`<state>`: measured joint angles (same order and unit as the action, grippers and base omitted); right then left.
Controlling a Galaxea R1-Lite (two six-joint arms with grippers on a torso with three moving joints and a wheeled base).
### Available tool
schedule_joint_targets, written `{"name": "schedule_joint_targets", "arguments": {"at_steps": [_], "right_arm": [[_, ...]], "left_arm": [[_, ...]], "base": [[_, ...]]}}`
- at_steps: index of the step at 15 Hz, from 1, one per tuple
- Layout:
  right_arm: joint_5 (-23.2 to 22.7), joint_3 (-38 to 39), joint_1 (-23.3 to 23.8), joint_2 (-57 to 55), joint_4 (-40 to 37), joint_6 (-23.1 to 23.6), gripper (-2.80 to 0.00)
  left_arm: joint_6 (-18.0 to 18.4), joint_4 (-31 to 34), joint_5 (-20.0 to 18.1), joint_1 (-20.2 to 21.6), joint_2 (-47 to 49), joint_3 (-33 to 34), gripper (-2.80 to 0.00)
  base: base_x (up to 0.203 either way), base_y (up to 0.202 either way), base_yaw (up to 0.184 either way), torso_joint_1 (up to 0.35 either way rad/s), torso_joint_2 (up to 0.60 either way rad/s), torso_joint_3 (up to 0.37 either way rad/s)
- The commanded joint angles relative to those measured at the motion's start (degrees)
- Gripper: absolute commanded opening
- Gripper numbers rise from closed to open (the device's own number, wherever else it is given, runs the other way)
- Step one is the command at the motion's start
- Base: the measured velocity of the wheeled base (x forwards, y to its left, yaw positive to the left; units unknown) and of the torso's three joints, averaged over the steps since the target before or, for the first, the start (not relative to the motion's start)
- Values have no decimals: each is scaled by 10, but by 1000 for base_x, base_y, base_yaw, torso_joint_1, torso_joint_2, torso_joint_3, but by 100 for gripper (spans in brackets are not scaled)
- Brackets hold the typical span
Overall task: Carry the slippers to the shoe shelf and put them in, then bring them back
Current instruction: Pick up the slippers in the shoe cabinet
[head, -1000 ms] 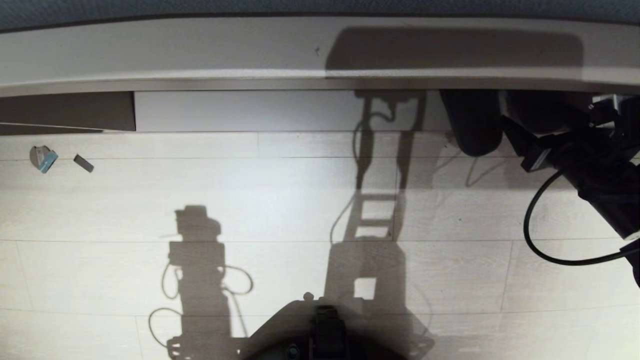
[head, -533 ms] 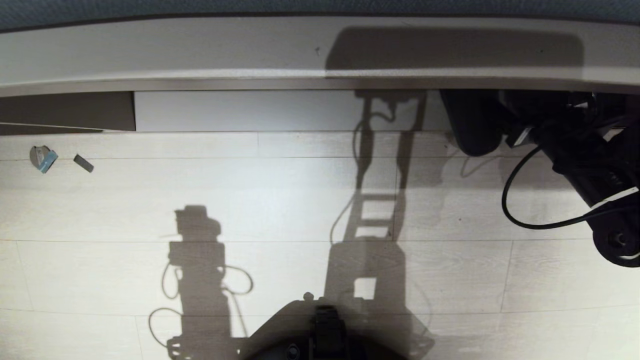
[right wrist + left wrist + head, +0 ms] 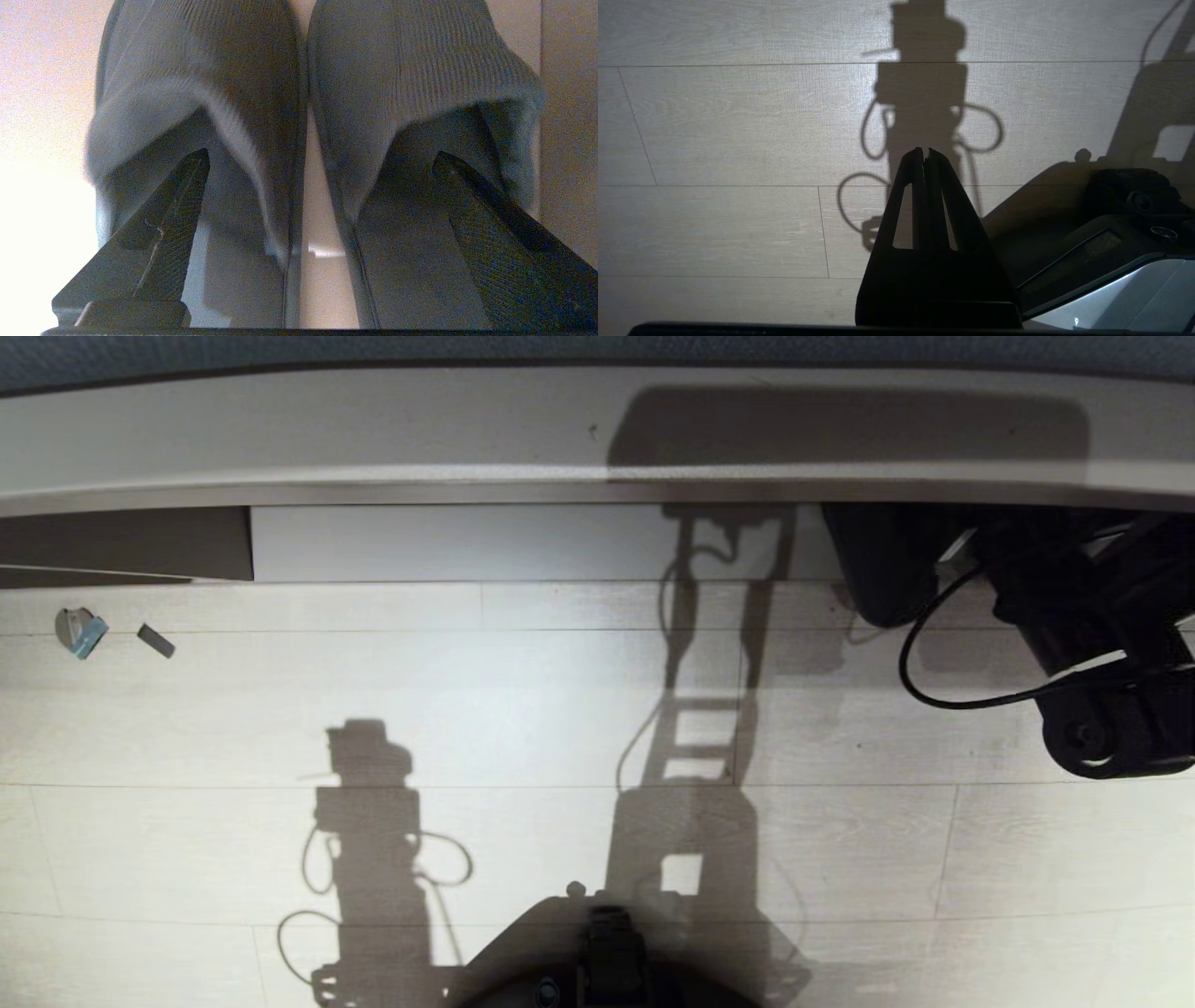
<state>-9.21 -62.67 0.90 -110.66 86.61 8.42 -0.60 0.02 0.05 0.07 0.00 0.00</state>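
Grey-blue ribbed fabric fills the right wrist view: the slippers [image 3: 299, 93] lie side by side, their inner edges touching or nearly so, toes toward the top of that picture and the open heel ends toward the camera. The right gripper [image 3: 322, 161] has its two dark fingers spread wide, one finger [image 3: 159, 224] pushed into the mouth of the slipper on the left of the picture, the other into the mouth of the one on the right. The fingers are released, not pinching the fabric; whether they touch the insoles I cannot tell. A pale surface shows in the narrow gap between the two soles.

In the head view one dark slipper [image 3: 882, 565] shows at the upper right, its rounded end lying over the edge where the shoe shelf [image 3: 523, 543] meets the floor [image 3: 523, 691]. Just to its right the black right arm [image 3: 1092, 644] reaches in under the overhanging board, with a black cable [image 3: 943, 695] looping off it.

The pale plank floor carries shadows of the robot in the lower middle. Two small bits [image 3: 82, 632] lie on it at the far left.

The left gripper [image 3: 924, 156] hangs over bare floor in the left wrist view, its fingers clenched together on nothing, beside the robot's base [image 3: 1111, 261].
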Motion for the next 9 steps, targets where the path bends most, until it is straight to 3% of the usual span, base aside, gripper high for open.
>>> {"name": "schedule_joint_targets", "arguments": {"at_steps": [1, 8, 9], "right_arm": [[-4, -30, 0, -25, 9, -6, 0], [-16, -129, -11, -88, 9, -58, 0], [-17, -133, -12, -92, 10, -65, -280]], "left_arm": [[0, 0, 0, 0, 0, 0, -280], [0, 0, 1, 0, 0, 0, -280], [0, 0, 0, 0, 0, 0, -280]], "base": [[0, 0, 0, 0, 0, 0], [0, 0, 0, 0, 0, 0], [0, 0, 0, 0, 0, 0]]}}
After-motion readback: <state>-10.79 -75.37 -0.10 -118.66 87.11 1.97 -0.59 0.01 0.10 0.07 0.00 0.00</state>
